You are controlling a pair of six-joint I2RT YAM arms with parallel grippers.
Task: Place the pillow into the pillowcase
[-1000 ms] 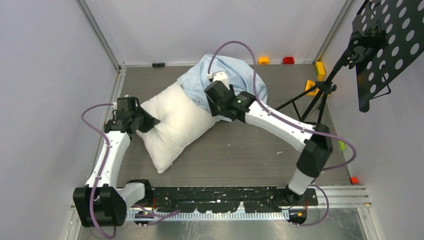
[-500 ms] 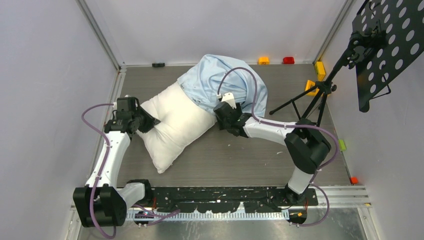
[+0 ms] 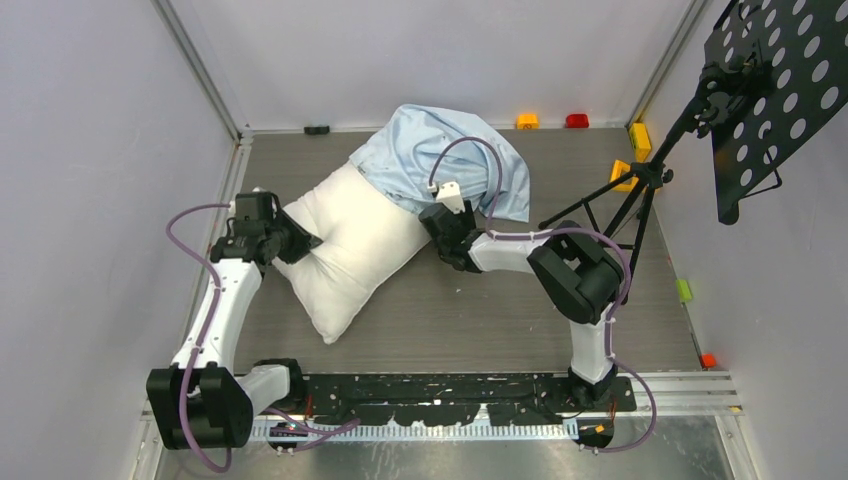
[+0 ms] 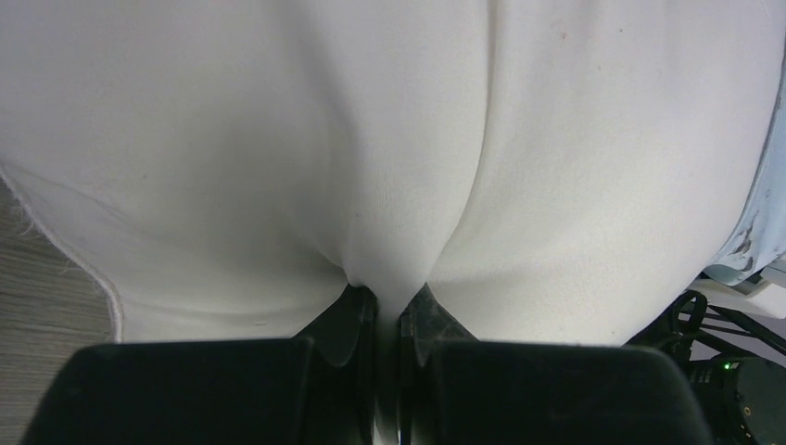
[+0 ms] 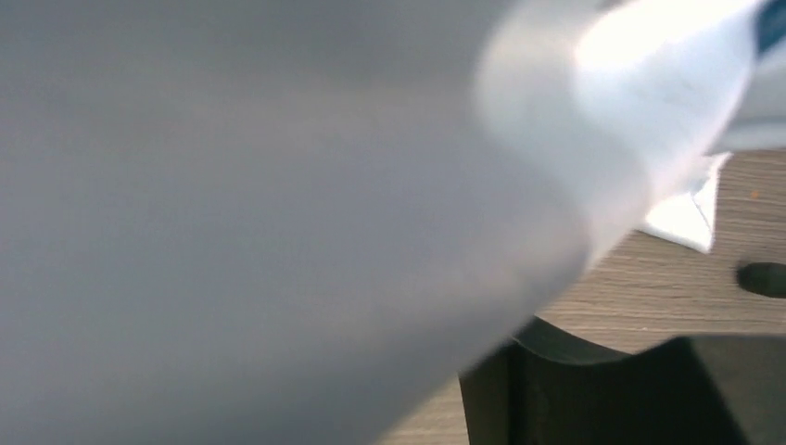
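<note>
The pillow (image 3: pixel 350 250), plump and white, lies slanted toward the surface's far-right corner, that end inside the blue pillowcase (image 3: pixel 405 158); left jaws clamp its fabric; right jaws: partly open.

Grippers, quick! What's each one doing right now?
Left gripper: closed, pinching the pillow.
Right gripper: by the pillowcase; partly open; whether closing cannot be told.

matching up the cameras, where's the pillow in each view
top external: pillow left of centre, far end covered by the pillowcase
left wrist: pillow fills most of the frame
right wrist: only blurred cloth at the lens, cannot tell
shared landmark: grey woodgrain table
</note>
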